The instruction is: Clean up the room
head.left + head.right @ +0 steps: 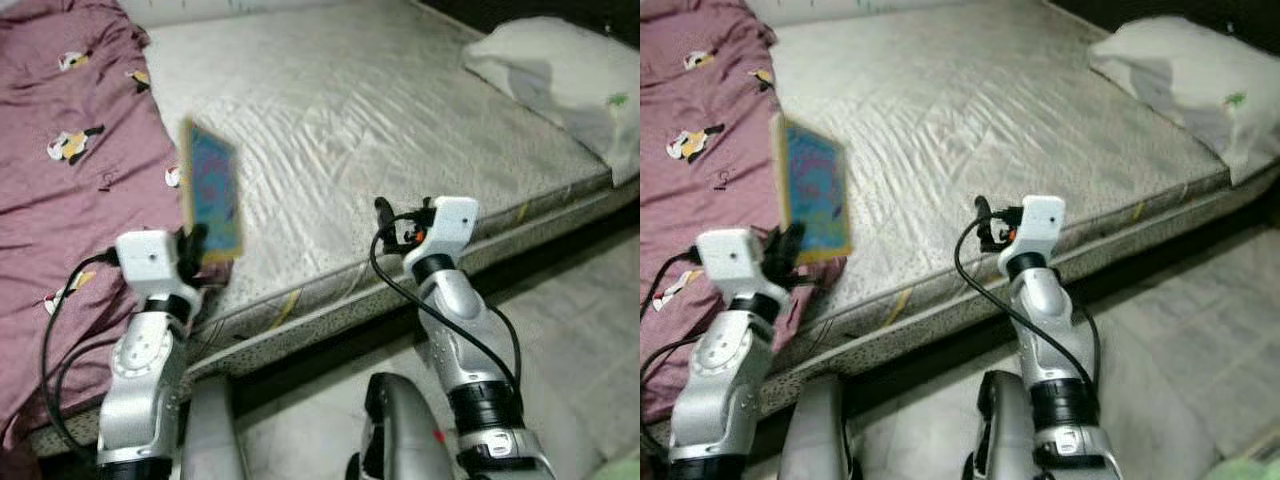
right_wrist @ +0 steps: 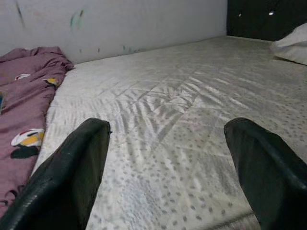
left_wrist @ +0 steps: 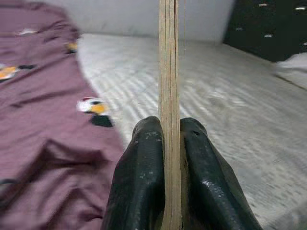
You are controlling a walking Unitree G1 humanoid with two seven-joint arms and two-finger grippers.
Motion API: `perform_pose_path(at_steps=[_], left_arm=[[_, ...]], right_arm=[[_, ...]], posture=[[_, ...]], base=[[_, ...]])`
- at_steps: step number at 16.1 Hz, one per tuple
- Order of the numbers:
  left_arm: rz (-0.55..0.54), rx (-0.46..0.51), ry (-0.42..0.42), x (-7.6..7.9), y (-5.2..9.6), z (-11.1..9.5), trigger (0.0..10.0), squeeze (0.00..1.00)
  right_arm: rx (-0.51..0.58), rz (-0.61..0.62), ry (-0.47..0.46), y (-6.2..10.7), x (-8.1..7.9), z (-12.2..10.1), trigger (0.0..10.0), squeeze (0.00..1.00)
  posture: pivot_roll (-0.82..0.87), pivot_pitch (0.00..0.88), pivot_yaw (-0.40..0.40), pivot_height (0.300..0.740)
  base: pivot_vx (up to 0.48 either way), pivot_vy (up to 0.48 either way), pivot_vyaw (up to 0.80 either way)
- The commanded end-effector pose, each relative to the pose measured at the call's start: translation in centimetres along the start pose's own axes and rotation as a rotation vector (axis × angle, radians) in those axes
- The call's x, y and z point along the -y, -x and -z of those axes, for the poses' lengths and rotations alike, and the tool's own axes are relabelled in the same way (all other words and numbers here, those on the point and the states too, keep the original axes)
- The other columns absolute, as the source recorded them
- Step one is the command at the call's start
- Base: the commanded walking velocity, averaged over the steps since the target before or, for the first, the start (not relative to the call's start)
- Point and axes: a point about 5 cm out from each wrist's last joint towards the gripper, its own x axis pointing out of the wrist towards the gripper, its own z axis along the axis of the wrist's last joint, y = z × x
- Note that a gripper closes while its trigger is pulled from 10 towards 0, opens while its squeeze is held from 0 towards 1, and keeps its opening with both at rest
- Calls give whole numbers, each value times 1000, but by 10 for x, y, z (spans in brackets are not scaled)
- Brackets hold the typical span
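A thin colourful book (image 1: 213, 192) stands upright above the bed's near edge, pinched at its lower edge by my left gripper (image 1: 197, 247). In the left wrist view its pale edge (image 3: 169, 72) runs up between the two black fingers (image 3: 139, 177), which press on both sides. My right gripper (image 1: 384, 222) hovers at the mattress edge, open, with nothing between its fingers (image 2: 72, 177). The bare white mattress (image 1: 380, 130) spreads beyond both grippers.
A maroon blanket (image 1: 60, 190) with penguin prints covers the bed's left part, right under the book. A white pillow (image 1: 570, 75) lies at the bed's far right. Grey floor (image 1: 590, 330) runs along the bed's near side.
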Motion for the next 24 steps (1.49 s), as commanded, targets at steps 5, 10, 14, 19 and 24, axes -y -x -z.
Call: perform_pose_path(at_steps=[5,10,14,19,24], left_arm=[[-39,32,-72,-5,-8,-10,0,0],[-51,-41,-156,-1,-9,7,10000,0],[-99,-81,-158,-6,-13,14,10000,0],[-90,-61,-165,5,-17,13,10000,0],[-40,-53,-173,17,-17,16,10000,0]], right_arm=[[0,-14,-13,-4,-10,2,10000,0],[-25,30,1,0,-3,12,10000,0],[-39,19,20,0,-1,15,10000,0],[-31,3,47,-2,-2,12,10000,0],[-21,-2,73,-2,-3,11,10000,0]], posture=[[76,0,-13,682],[46,0,-6,734],[53,0,-31,740],[45,0,-46,740],[41,0,-49,740]], base=[[0,0,0],[0,0,0],[0,0,0],[0,0,0],[0,0,0]])
